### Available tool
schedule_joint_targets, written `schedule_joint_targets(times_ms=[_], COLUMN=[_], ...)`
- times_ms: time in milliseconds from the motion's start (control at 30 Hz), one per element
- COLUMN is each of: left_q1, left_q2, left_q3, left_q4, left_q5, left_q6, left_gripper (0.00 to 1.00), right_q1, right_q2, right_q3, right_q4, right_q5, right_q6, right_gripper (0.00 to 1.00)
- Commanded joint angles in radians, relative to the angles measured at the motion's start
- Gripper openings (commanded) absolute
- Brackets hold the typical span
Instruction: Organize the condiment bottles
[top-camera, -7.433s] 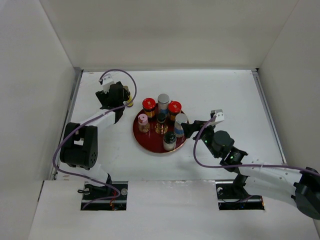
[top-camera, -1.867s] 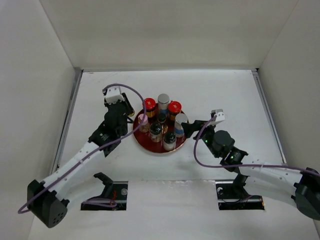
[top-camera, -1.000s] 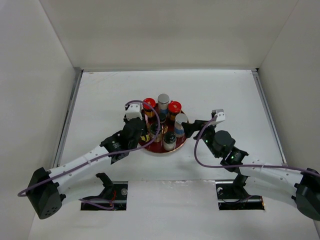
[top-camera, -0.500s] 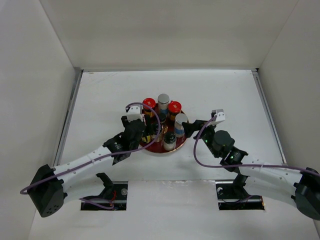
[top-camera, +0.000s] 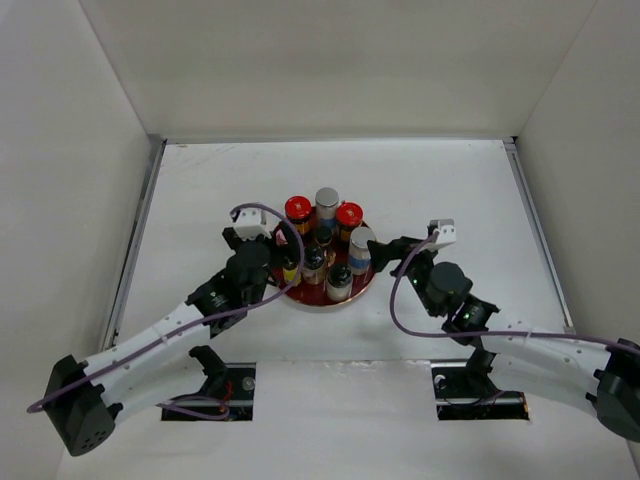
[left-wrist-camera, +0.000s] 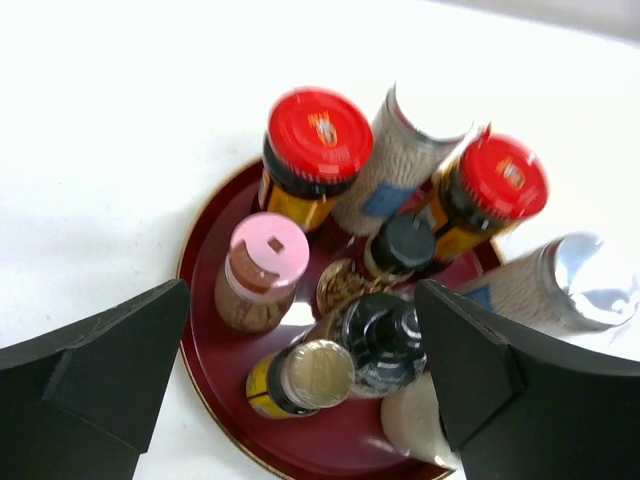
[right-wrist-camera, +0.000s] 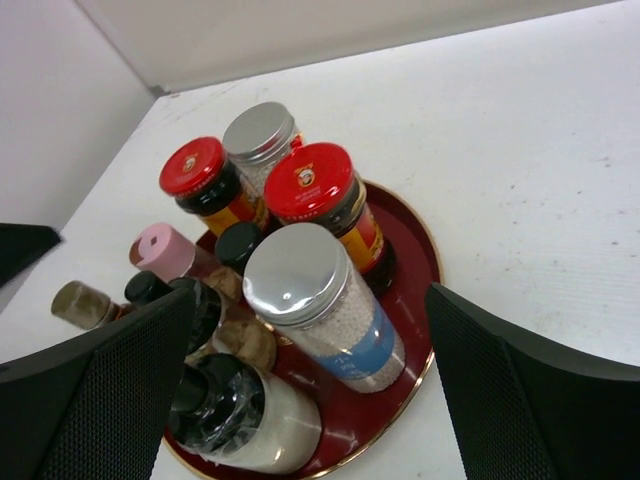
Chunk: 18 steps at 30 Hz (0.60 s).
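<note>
The condiment bottles stand together on the round dark-red tray (top-camera: 300, 296). In the left wrist view I see two red-capped jars (left-wrist-camera: 318, 135), two silver-capped shakers (left-wrist-camera: 400, 150), a pink-capped jar (left-wrist-camera: 262, 270), black-capped bottles (left-wrist-camera: 385, 335) and the slim yellow bottle (left-wrist-camera: 300, 378), upright near the tray's front rim. My left gripper (left-wrist-camera: 300, 288) is open and empty, its fingers wide on either side of the tray, just back from the yellow bottle (top-camera: 291, 268). My right gripper (right-wrist-camera: 310, 292) is open and empty, facing a silver-capped shaker (right-wrist-camera: 320, 300) at the tray's right edge.
The tray (right-wrist-camera: 410, 240) sits in the middle of the white table, with white walls on three sides. Both arms reach in from the near edge, left gripper (top-camera: 274, 274) at the tray's left rim, right gripper (top-camera: 384, 257) at its right rim.
My left arm carried the yellow bottle from the far left of the table to the tray, let it go and drew back slightly left. The right arm barely moved.
</note>
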Motion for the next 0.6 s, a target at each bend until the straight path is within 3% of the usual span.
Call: schedule_joint_targets(times_ms=[0,333,567], left_q1=[0.030,0.112,0.147], left_q2=[-0.093,-0.231,-0.382], left_q3=[-0.031,-0.136,-0.226], left_q4=[0.085,0.093,0.059], left_q5=[0.000,-0.004,-0.016], left_q6=[-0.015,-0.148,-0.168], left_gripper=[1.00,1.00,1.00], right_q1=[0.008,0.014,0.005], right_q2=[-0.027,-0.033,-0.137], right_q3=[0.059,0.106,0.049], right_q4=[-0.009,-0.195,-0.304], right_q5=[0.104,0.193,0.227], right_q6=[-0.034,-0.002,0.068], right_gripper=[1.00,1.00,1.00])
